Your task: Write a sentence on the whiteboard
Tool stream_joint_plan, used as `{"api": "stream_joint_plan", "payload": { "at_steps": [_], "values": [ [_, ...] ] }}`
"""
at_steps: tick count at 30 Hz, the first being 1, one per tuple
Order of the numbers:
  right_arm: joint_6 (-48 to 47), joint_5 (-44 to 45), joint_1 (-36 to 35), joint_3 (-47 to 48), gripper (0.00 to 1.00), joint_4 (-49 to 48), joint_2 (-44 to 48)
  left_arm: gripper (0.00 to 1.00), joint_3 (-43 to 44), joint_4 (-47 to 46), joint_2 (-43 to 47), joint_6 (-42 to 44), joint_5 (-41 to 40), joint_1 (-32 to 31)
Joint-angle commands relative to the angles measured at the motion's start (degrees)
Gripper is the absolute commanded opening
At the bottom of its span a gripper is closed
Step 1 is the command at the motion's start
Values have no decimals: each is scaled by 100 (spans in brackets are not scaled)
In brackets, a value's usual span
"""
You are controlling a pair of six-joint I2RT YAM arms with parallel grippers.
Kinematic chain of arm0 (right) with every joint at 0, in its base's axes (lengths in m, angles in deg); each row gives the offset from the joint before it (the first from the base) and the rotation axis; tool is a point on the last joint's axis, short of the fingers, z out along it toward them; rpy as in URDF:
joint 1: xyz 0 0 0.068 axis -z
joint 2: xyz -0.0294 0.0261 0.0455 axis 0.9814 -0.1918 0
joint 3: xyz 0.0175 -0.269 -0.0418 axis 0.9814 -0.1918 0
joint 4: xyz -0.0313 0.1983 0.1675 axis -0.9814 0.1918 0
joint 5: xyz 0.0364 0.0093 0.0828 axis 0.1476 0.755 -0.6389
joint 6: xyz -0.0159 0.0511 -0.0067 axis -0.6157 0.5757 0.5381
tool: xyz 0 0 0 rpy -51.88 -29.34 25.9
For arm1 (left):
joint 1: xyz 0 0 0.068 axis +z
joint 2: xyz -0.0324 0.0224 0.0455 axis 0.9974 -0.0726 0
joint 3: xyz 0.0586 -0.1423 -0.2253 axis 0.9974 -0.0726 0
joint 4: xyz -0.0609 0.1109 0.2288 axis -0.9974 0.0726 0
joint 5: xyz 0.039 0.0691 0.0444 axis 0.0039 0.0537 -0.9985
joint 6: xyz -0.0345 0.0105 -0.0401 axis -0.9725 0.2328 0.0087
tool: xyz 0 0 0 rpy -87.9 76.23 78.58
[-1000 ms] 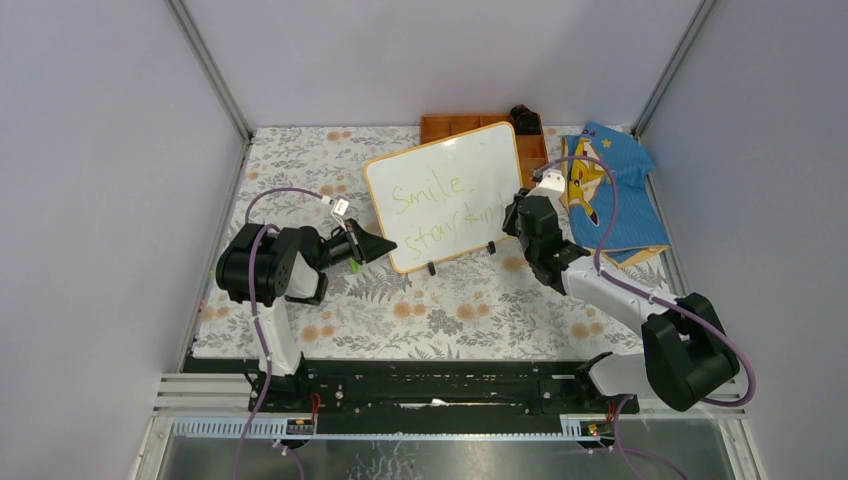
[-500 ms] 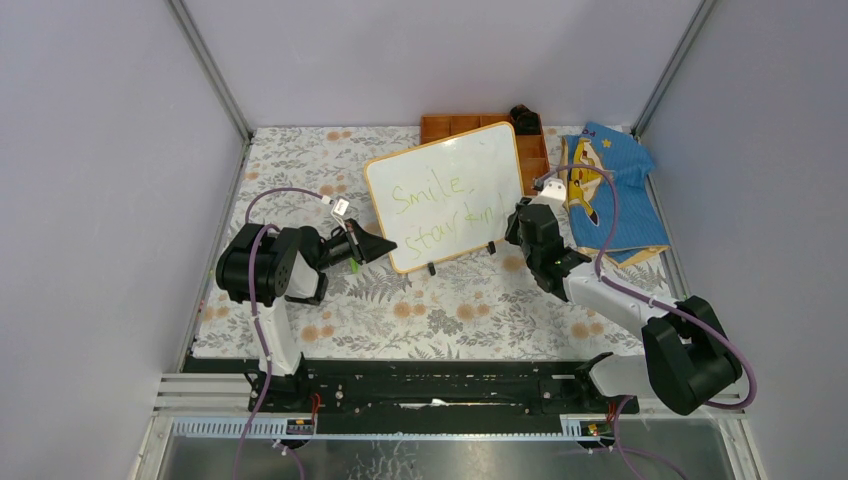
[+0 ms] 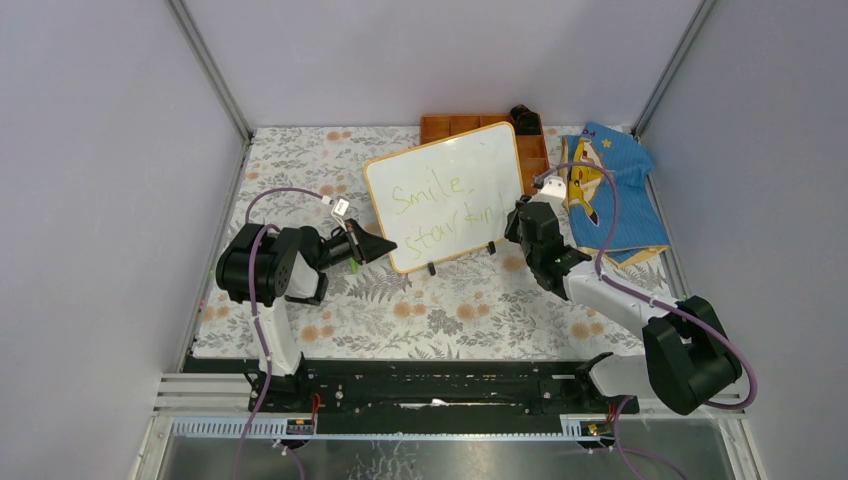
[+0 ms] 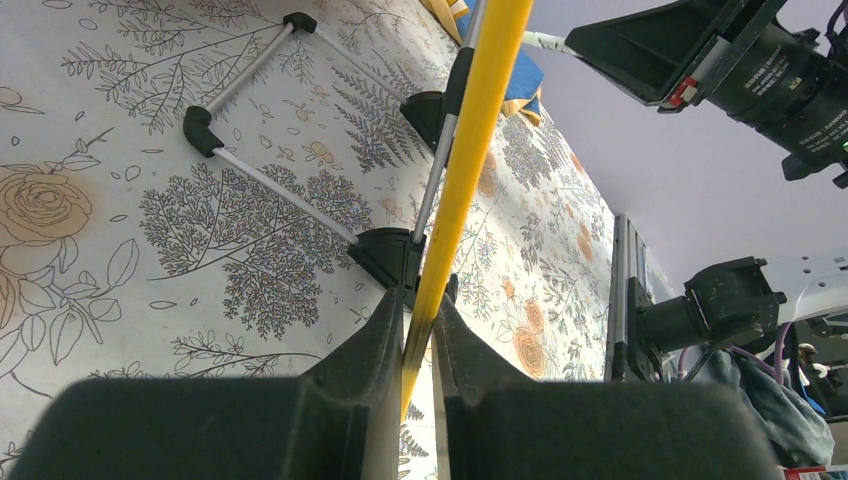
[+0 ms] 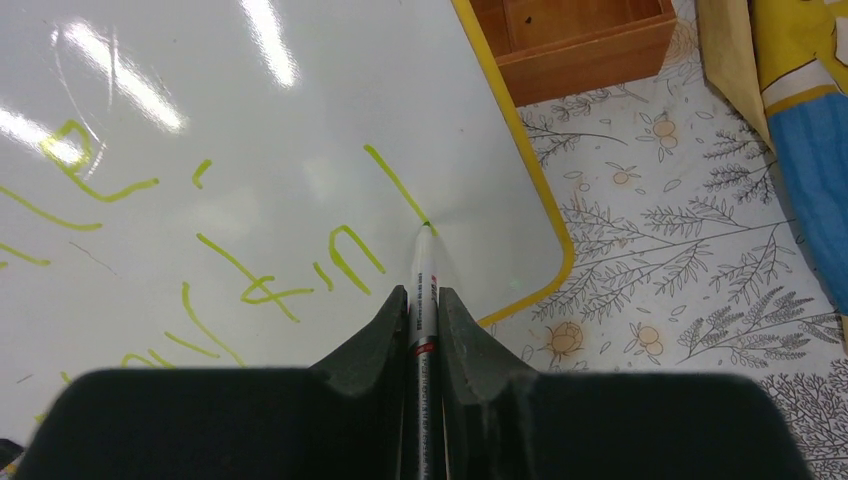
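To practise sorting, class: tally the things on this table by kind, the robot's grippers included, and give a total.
1 whiteboard
1 marker
1 orange tray
1 blue cloth
2 grippers: left gripper, right gripper
Total: 6

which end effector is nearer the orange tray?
Right. Right end effector is just in front of the orange tray; left end effector clamps the whiteboard at its opposite edge.

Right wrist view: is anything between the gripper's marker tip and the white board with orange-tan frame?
Nothing visible. The thin white marker in the right gripper touches the whiteboard at the end of a yellow-green stroke.
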Motion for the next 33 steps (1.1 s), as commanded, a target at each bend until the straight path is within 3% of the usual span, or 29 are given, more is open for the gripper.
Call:
{"api": "stream_joint_plan", "payload": {
  "at_steps": [1, 33],
  "values": [
    [-12, -19, 44, 376, 0, -104, -23, 0, 1, 690, -37, 138, -228, -1],
    [-65, -519, 44, 145, 0, -124, 39, 0, 10, 708, -42, 138, -236, -1]
  ]
}}
